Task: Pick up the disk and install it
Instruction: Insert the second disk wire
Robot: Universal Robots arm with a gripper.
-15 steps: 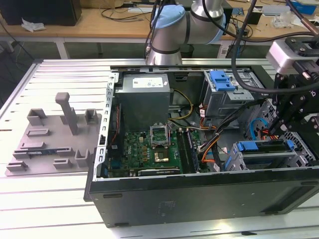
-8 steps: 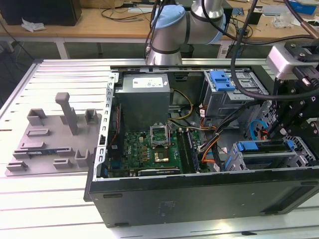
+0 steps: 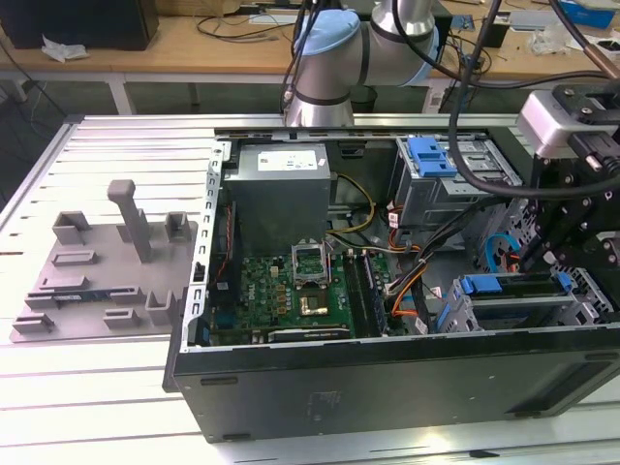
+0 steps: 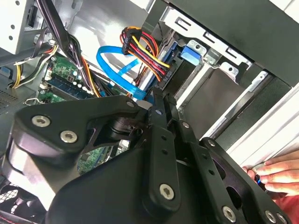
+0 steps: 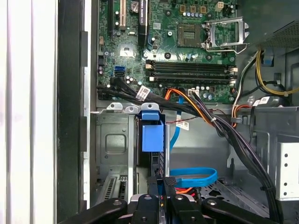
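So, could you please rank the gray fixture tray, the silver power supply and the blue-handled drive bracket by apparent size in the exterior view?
1. Gray fixture tray, largest.
2. Silver power supply.
3. Blue-handled drive bracket, smallest; the computer case's front wall may hide some of it, so that rank is less certain.

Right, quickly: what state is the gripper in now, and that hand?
Gripper: at the disk in its bay; nearly shut; whether on something it holds cannot be told.
Person's hand: whether it holds anything cannot be told.
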